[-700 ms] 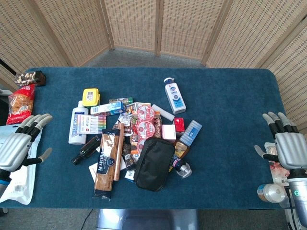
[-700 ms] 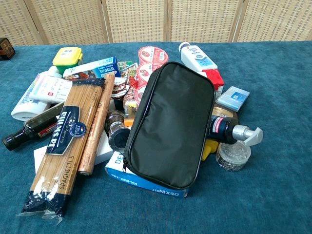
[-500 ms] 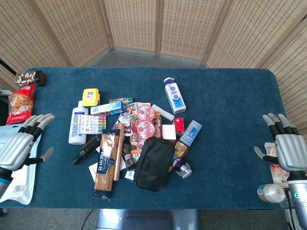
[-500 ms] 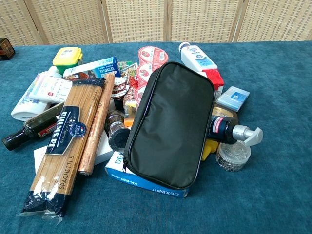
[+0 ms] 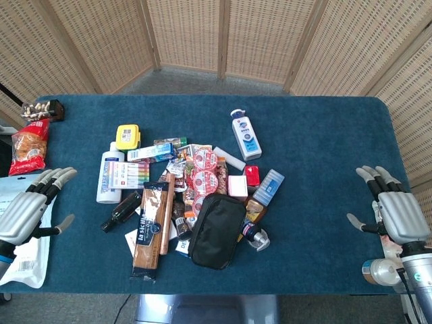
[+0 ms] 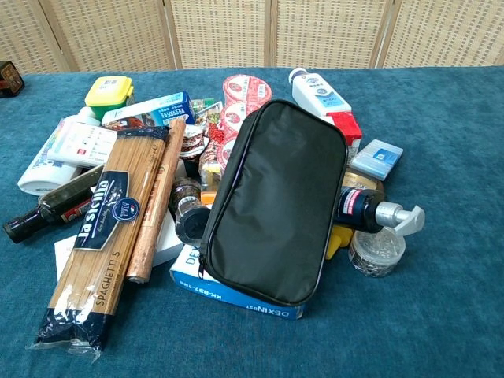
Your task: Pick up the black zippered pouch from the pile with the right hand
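The black zippered pouch (image 5: 217, 230) lies on the near side of the pile, resting on a blue-and-white box (image 6: 244, 295); in the chest view the pouch (image 6: 277, 201) fills the middle. My right hand (image 5: 390, 211) hovers open at the table's right edge, fingers spread, far from the pouch. At the left edge my left hand (image 5: 28, 210) is open too, holding nothing. Neither hand shows in the chest view.
Around the pouch lie a spaghetti pack (image 5: 149, 229), a dark bottle (image 5: 121, 211), a pump bottle (image 6: 376, 212), a white lotion bottle (image 5: 246, 134), a yellow box (image 5: 127, 136) and red-lidded cups (image 5: 204, 178). Snack bags (image 5: 29, 146) sit at the left edge, a jar (image 5: 379, 271) at the right.
My right hand has shifted slightly left over the table edge. My left hand has drifted a little lower. The pile has not moved.
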You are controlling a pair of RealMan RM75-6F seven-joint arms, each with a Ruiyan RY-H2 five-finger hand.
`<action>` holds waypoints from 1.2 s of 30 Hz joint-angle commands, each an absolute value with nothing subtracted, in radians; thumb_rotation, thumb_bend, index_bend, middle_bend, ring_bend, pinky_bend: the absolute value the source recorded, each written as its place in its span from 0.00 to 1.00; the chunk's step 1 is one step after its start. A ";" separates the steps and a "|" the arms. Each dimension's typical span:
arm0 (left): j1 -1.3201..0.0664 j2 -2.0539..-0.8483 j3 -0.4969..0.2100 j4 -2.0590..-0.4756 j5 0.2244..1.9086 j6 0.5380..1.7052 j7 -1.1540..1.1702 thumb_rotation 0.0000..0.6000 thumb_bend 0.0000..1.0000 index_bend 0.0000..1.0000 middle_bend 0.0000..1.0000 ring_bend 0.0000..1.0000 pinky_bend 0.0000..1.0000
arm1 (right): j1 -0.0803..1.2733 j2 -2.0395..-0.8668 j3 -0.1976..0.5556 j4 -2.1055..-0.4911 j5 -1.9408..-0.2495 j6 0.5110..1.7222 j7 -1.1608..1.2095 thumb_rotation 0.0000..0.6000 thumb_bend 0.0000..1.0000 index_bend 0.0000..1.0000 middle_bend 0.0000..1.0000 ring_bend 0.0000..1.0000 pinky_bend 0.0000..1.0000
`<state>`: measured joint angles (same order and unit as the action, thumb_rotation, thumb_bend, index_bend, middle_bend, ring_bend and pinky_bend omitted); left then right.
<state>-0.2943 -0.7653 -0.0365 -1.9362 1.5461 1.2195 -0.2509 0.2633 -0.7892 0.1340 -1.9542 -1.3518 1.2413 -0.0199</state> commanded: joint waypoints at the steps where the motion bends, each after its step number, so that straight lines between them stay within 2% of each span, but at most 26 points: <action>1: -0.292 -0.772 -0.022 -1.915 1.556 1.206 -0.255 1.00 0.42 0.00 0.00 0.00 0.00 | 0.270 -0.775 0.127 -1.984 -1.363 1.225 -0.016 0.82 0.27 0.00 0.07 0.04 0.18; 9: -0.286 -0.799 -0.005 -1.871 1.567 1.205 -0.268 1.00 0.42 0.00 0.00 0.00 0.00 | 0.281 -0.836 0.102 -2.060 -1.355 1.203 -0.117 0.81 0.27 0.00 0.04 0.01 0.18; 12: -0.286 -0.808 -0.003 -1.856 1.562 1.202 -0.264 1.00 0.42 0.00 0.00 0.00 0.00 | 0.299 -0.873 0.100 -2.078 -1.346 1.184 -0.159 0.82 0.27 0.00 0.01 0.00 0.18; 18: -0.289 -0.821 -0.006 -1.837 1.547 1.199 -0.249 1.00 0.42 0.00 0.00 0.00 0.00 | 0.364 -0.969 0.103 -2.088 -1.323 1.109 -0.220 0.82 0.27 0.00 0.00 0.00 0.18; 28: -0.297 -0.811 -0.016 -1.823 1.531 1.196 -0.254 1.00 0.42 0.00 0.00 0.00 0.00 | 0.567 -1.079 0.172 -2.038 -1.204 0.897 -0.287 0.82 0.27 0.00 0.00 0.00 0.18; 36: -0.291 -0.801 -0.019 -1.817 1.525 1.212 -0.268 1.00 0.42 0.00 0.00 0.00 0.00 | 0.731 -1.144 0.199 -1.950 -1.105 0.711 -0.283 0.81 0.27 0.00 0.00 0.00 0.18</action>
<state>-0.2907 -0.8010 -0.0189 -1.8168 1.5253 1.2124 -0.2677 0.6880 -1.1200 0.1869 -1.9836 -1.1372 0.7559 -0.2836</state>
